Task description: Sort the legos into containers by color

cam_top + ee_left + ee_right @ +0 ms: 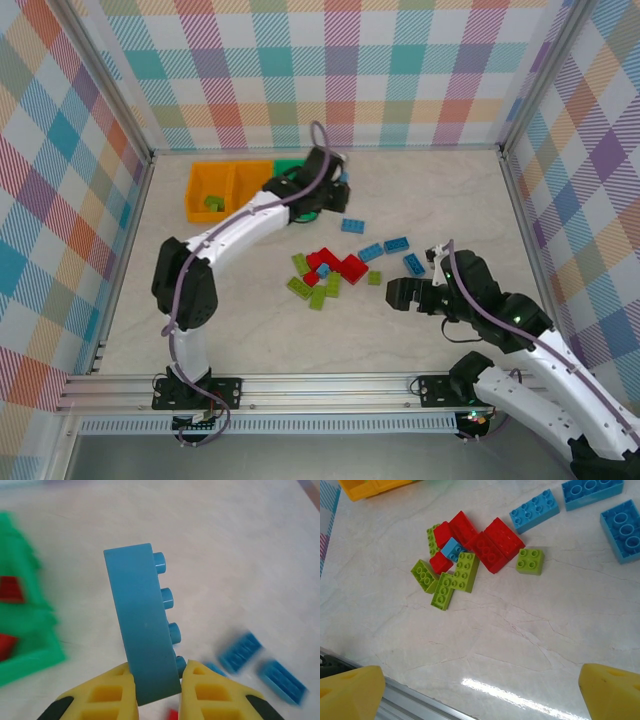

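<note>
A blue brick (142, 625) is clamped in the left pincer (157, 674) beside the green bin (30, 652); the right pincer (480, 690) is spread wide, empty.

I see the white left arm (250, 220) stretched far forward across the table. Its yellow-fingered left gripper (156, 675) is clamped on a light blue studded plastic brick (142, 620). The right arm (520, 340) is folded low. The right gripper (480, 692) points left, fingers spread wide.
</note>
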`<state>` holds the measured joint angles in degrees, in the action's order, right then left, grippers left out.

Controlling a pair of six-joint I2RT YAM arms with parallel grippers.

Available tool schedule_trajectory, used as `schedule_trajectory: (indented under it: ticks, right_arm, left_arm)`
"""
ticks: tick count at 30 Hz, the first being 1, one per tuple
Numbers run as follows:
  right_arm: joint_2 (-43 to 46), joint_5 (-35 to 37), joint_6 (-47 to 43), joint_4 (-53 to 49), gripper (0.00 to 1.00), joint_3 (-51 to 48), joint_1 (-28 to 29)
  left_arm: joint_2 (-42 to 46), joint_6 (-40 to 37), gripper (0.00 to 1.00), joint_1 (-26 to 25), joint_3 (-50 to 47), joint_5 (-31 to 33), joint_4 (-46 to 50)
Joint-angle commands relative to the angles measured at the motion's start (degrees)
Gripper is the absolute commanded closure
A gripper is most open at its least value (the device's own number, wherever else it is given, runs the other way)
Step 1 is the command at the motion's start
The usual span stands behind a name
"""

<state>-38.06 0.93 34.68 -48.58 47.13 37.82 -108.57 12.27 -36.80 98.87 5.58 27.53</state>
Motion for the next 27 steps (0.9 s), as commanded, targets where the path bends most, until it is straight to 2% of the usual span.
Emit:
schedule_trajectory:
  ticks: [1, 6, 10, 12, 15, 19, 23, 27]
  right_arm:
    - [-1.0, -1.9, -1.4, 3.8, 0.0, 0.3, -0.2]
    - [-3.1, -3.6, -1.5, 6.4, 0.0, -0.2, -0.2]
    - [-4.2, -4.4, -1.5, 7.5, 0.0, -0.4, -0.2]
    - [-4.6, -4.7, -1.8, 7.9, 0.0, -0.5, -0.2]
    - [-5.8, -5.0, -2.0, 8.9, 0.0, -0.4, -0.2]
    - [-7.8, -6.1, -2.1, 10.8, 0.0, -0.1, -0.3]
    - [-10.0, -6.4, -2.7, 13.0, 0.0, 0.1, -0.3]
    - [-15.9, -6.9, -4.6, 15.0, 0.0, 2.1, -0.2]
  left_arm:
    - [1.0, 2.6, 0.88, 7.6, -3.5, 7.8, -0.5]
    - [-0.8, 9.7, 0.89, 16.9, -5.4, 7.8, -0.7]
    - [-3.9, 11.3, 0.88, 21.5, -4.6, 4.8, -1.2]
    - [-5.4, 11.3, 0.84, 22.8, -3.8, 2.7, -1.5]
    - [-7.4, 11.1, 0.71, 23.9, -1.5, -0.1, -0.2]
    - [-6.7, 10.6, 0.6, 23.9, -1.1, -0.8, 0.7]
    - [-0.5, 10.7, 0.58, 23.8, -5.0, -2.5, -0.1]
    - [12.0, 10.0, 0.58, 20.9, -12.4, -4.4, -1.2]
